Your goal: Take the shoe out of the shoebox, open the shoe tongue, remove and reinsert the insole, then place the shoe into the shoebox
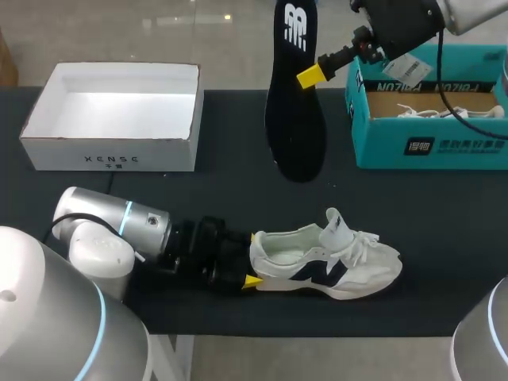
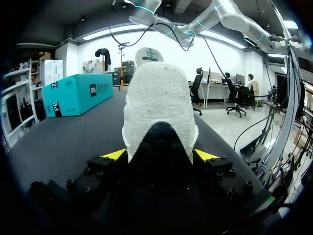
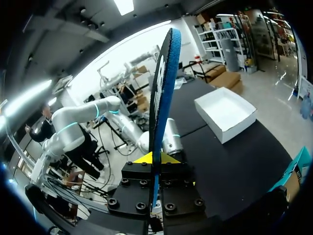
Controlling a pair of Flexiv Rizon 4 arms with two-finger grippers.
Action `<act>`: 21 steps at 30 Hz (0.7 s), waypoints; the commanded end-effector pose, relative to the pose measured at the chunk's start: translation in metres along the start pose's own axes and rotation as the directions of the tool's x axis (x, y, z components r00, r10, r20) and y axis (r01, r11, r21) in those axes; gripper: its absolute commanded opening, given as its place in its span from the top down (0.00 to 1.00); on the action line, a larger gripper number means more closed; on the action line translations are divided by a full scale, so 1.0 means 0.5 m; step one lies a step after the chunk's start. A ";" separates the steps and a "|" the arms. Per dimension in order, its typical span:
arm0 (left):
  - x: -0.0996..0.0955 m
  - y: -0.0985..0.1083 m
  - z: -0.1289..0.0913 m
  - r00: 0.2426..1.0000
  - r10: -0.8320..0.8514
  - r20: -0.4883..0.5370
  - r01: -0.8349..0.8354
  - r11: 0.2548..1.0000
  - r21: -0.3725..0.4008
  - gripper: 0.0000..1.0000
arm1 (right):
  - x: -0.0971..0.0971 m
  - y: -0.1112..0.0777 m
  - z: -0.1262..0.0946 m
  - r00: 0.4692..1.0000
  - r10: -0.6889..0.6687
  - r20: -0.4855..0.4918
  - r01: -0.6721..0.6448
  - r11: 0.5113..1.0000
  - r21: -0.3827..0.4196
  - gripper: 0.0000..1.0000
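Note:
A white sneaker (image 1: 325, 266) with a dark side logo lies on its sole on the black table (image 1: 444, 206), toe to the right. My left gripper (image 1: 252, 259) is shut on its heel, one yellow tip on each side. In the left wrist view the white heel (image 2: 159, 107) fills the gap between the fingers of the left gripper (image 2: 159, 155). My right gripper (image 1: 317, 73) hangs high over the back of the table, shut on the black insole (image 1: 295, 95), which dangles upright. In the right wrist view the insole (image 3: 164, 98) stands edge-on in the right gripper (image 3: 155, 159).
A teal shoebox (image 1: 429, 119) stands open at the back right, with laces and paper inside. An empty white box (image 1: 115, 111) sits at the back left. The teal box (image 2: 78, 93) also shows beyond the shoe in the left wrist view.

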State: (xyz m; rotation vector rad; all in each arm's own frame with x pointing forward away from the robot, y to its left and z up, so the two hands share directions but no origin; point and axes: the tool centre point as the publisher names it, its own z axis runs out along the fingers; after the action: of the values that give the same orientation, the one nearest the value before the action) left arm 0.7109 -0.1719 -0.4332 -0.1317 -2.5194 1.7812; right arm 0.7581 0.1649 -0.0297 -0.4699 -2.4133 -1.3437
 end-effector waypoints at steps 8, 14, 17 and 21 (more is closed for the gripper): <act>0.000 0.007 0.009 1.000 0.000 0.001 0.000 1.000 -0.003 1.00 | -0.003 -0.010 -0.022 1.000 -0.001 0.022 0.000 1.000 0.014 1.00; 0.000 0.007 0.009 1.000 0.000 0.001 0.000 1.000 -0.003 1.00 | -0.003 -0.010 -0.022 1.000 -0.001 0.022 0.000 1.000 0.014 1.00; 0.000 0.007 0.009 1.000 0.000 0.001 0.000 1.000 -0.003 1.00 | -0.003 -0.010 -0.022 1.000 -0.001 0.022 0.000 1.000 0.014 1.00; 0.000 0.007 0.009 1.000 0.000 0.001 0.000 1.000 -0.003 1.00 | -0.003 -0.010 -0.022 1.000 -0.001 0.022 0.000 1.000 0.014 1.00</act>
State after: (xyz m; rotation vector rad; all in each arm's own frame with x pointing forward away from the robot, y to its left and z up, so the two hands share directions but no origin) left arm 0.7109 -0.1719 -0.4332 -0.1316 -2.5194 1.7813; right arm 0.7582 0.1520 -0.0285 -0.4819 -2.4383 -1.3302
